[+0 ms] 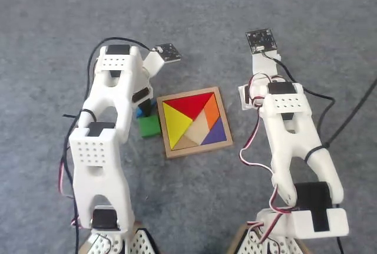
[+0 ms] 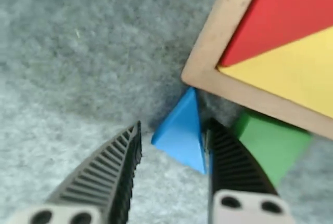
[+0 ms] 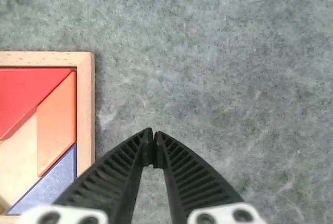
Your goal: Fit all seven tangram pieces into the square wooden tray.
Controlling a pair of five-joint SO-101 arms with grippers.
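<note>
Partly filled tray (image 1: 200,148); blue triangle (image 2: 182,130), green square (image 2: 270,143) outside, at left. Left gripper (image 2: 173,128) spread around triangle; right gripper (image 3: 154,133) pressed together.

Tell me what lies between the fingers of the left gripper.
The blue triangle lies there, inside the open left gripper, close to one finger and apart from the other. The left wrist view shows it.

Robotics lab bench: grey felt mat (image 1: 53,42), white printed arms (image 1: 106,142), loose servo cables (image 1: 241,152).
</note>
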